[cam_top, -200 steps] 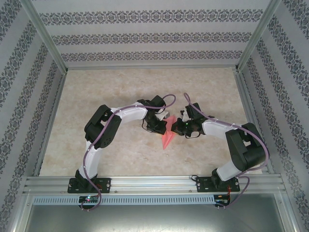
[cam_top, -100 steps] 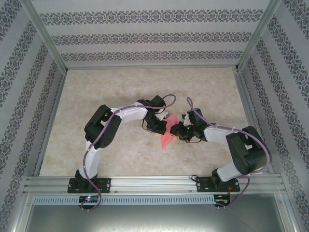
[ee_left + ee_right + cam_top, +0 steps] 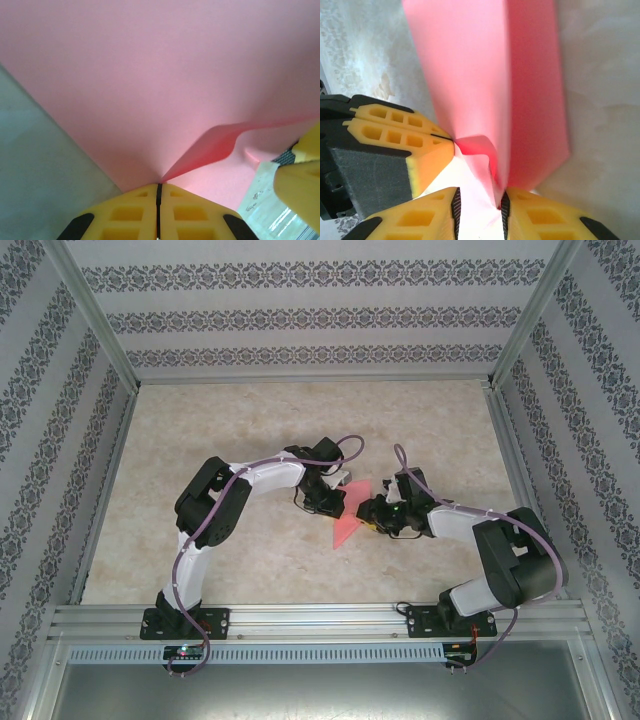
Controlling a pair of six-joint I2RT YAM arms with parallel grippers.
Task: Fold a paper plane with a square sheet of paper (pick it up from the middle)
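L gripper (image 3: 159,186) pinches the folded pink paper (image 3: 150,75) tight, prob. to steady the crease, while R gripper (image 3: 479,197) jaws stand narrowly apart around its edge, not clamping.

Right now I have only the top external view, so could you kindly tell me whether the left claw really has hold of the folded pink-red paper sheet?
Observer: Yes. In the left wrist view the left claw is shut, pinching the folded pink-red paper sheet right where a crease starts.
Operator: Thank you. And is the right claw gripping too?
Observer: No. In the right wrist view the right claw is open, jaws apart, with the paper's edge sitting in the gap between them.
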